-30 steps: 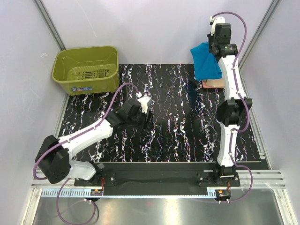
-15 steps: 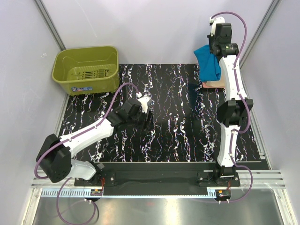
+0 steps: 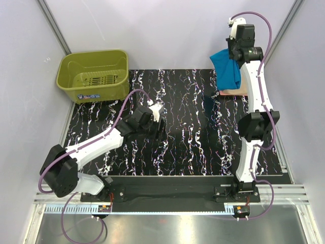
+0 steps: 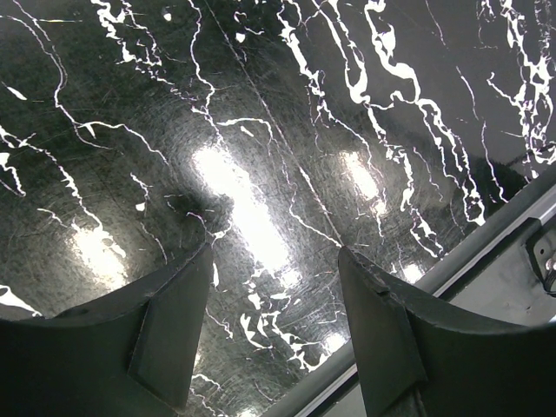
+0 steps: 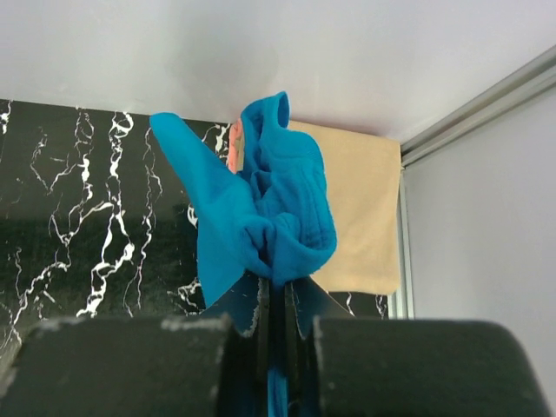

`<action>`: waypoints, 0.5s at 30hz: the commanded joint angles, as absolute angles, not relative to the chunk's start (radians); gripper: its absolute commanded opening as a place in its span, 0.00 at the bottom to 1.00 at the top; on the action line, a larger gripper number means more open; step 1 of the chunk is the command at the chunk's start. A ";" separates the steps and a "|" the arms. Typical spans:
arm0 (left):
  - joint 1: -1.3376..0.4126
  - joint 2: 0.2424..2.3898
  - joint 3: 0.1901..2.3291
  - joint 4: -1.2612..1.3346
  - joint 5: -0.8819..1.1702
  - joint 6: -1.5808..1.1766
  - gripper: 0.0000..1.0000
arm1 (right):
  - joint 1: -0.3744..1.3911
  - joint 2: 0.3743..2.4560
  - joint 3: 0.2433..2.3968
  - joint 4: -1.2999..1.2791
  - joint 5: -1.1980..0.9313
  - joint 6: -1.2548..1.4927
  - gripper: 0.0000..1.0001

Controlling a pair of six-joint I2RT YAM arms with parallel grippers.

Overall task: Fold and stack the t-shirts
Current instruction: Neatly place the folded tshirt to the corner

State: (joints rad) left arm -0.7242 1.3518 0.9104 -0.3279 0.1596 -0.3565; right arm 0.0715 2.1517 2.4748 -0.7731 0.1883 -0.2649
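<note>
The right gripper [image 5: 278,291] grasps the blue t-shirt [image 5: 261,208] above the peach t-shirt [image 5: 360,208] at the tabletop's [image 3: 193,132] far right corner. The left gripper [image 4: 276,256] holds its jaws released.

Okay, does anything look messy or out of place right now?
Only the turquoise t-shirt: it hangs crumpled in a bunch from the shut right gripper, over the peach t-shirt lying flat in the far right corner. Nothing else stands out.

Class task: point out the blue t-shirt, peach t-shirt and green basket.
blue t-shirt [image 5: 261,204], right wrist view, bunched middle.
peach t-shirt [image 5: 365,208], right wrist view, flat upper surface.
green basket [image 3: 109,92], top external view, front wall.
</note>
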 commanded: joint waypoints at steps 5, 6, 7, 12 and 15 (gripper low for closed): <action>-0.716 1.345 0.934 -0.268 0.202 -0.371 0.64 | 0.072 2.031 2.433 -0.707 0.182 -0.273 0.00; -0.716 1.344 0.931 -0.267 0.202 -0.371 0.64 | 0.071 2.033 2.431 -0.700 0.181 -0.275 0.00; -0.716 1.344 0.930 -0.265 0.201 -0.371 0.64 | 0.068 2.036 2.428 -0.695 0.178 -0.279 0.00; -0.713 1.344 0.928 -0.264 0.201 -0.370 0.64 | 0.058 2.078 2.474 -0.719 0.167 -0.281 0.00; -0.709 1.345 0.928 -0.267 0.201 -0.367 0.64 | 0.057 2.085 2.480 -0.722 0.157 -0.279 0.00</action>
